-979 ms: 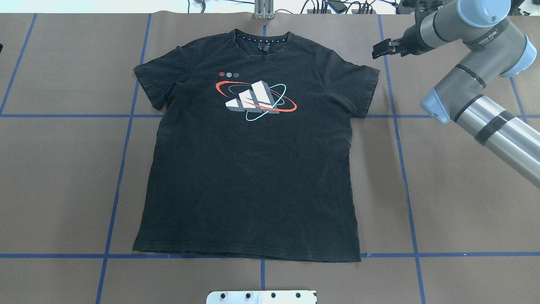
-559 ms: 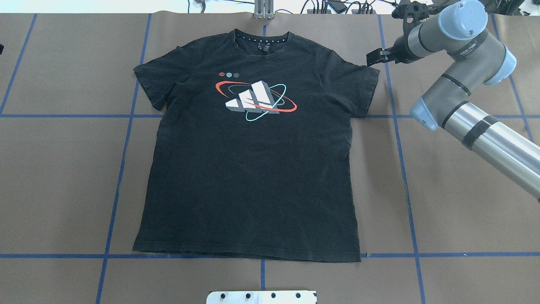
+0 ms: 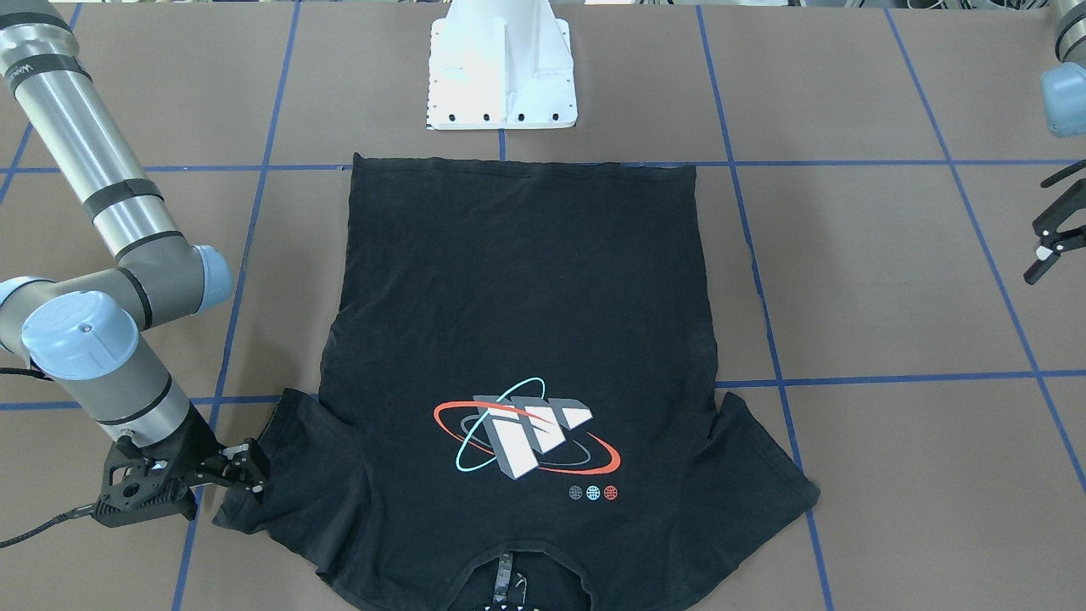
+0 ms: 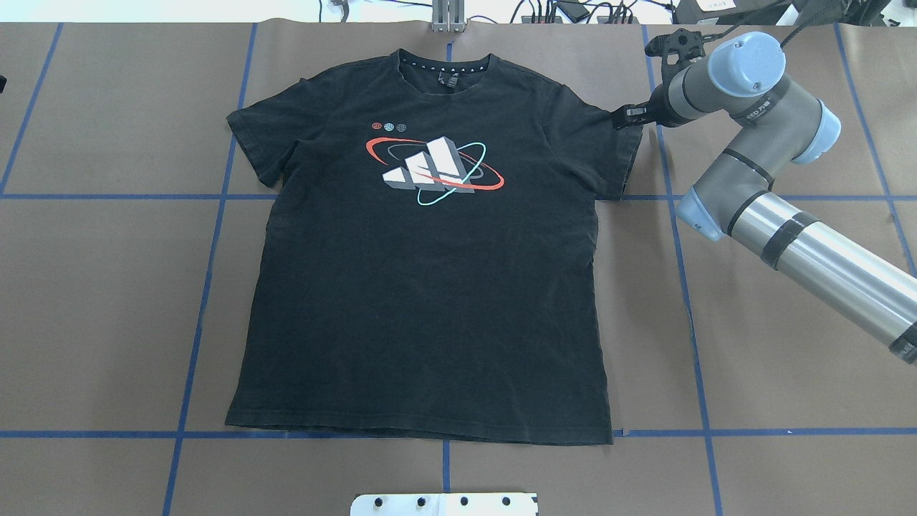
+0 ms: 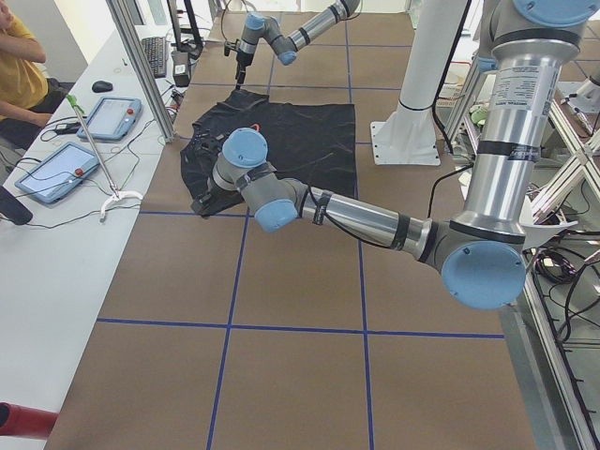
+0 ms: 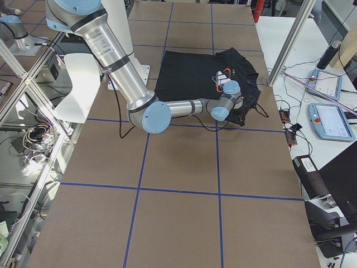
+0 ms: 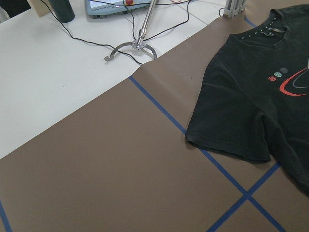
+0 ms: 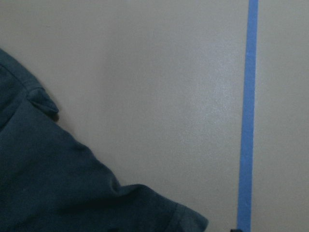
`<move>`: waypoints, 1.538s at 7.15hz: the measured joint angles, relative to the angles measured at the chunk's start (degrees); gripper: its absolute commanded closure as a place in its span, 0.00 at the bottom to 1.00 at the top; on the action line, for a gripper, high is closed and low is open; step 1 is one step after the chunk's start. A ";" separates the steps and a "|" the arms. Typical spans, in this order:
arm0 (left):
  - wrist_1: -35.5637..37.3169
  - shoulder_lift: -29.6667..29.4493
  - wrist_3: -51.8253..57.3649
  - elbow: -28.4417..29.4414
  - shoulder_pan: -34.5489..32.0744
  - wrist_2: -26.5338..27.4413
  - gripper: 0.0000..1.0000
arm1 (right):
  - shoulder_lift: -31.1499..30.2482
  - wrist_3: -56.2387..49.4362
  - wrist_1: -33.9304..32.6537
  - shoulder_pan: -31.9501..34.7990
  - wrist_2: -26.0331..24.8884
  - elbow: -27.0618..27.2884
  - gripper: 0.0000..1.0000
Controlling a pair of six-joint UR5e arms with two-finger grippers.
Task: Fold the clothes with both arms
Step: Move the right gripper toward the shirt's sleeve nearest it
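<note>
The black T-shirt lies flat and face up on the brown table, collar at the far edge, its orbit graphic on the chest. My right gripper is down at the outer top corner of the shirt's right sleeve. In the front-facing view the right gripper stands open, its fingertips above and below the sleeve's edge. The right wrist view shows the shirt's shoulder and sleeve and the taped table. My left gripper hangs open, well off to the shirt's left. The left wrist view looks at the left sleeve.
Blue tape lines grid the brown table. The white pedestal base stands just behind the shirt's hem. A metal post and cables line the far edge. A side bench holds tablets, with a seated person beside it.
My right arm has come down, bringing its gripper from above the sleeve's top corner down to it. The shirt has not moved.
</note>
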 measured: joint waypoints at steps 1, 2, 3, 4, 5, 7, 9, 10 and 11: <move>-0.02 0.07 0.04 -0.02 -0.01 0.00 0.00 | 0.03 0.40 0.44 -0.17 -0.80 -0.60 0.29; -0.06 0.14 0.06 -0.03 -0.01 -0.02 0.00 | 0.05 0.65 0.85 -0.31 -1.45 -1.02 0.45; -0.08 0.20 0.07 -0.04 -0.01 0.00 0.00 | 0.08 0.78 1.33 -0.37 -1.78 -1.35 0.70; -0.08 0.26 0.09 -0.04 0.01 0.02 0.00 | 0.15 0.92 1.53 -0.40 -1.87 -1.48 1.00; -0.25 0.35 0.11 -0.03 0.01 0.02 0.00 | 0.19 1.06 1.56 -0.41 -1.87 -1.52 1.00; -0.63 0.55 0.08 0.02 0.00 0.03 0.00 | 0.29 1.15 1.63 -0.41 -1.86 -1.43 1.00; -0.69 0.59 0.07 0.02 0.06 0.03 0.00 | 0.05 1.26 1.68 -0.16 -1.80 0.08 1.00; -0.70 0.60 0.07 0.04 0.06 0.03 0.00 | -0.36 1.59 1.44 0.08 -1.73 2.04 1.00; -0.70 0.63 0.07 0.08 0.07 0.03 0.00 | -0.96 2.34 0.99 0.21 -1.61 4.48 1.00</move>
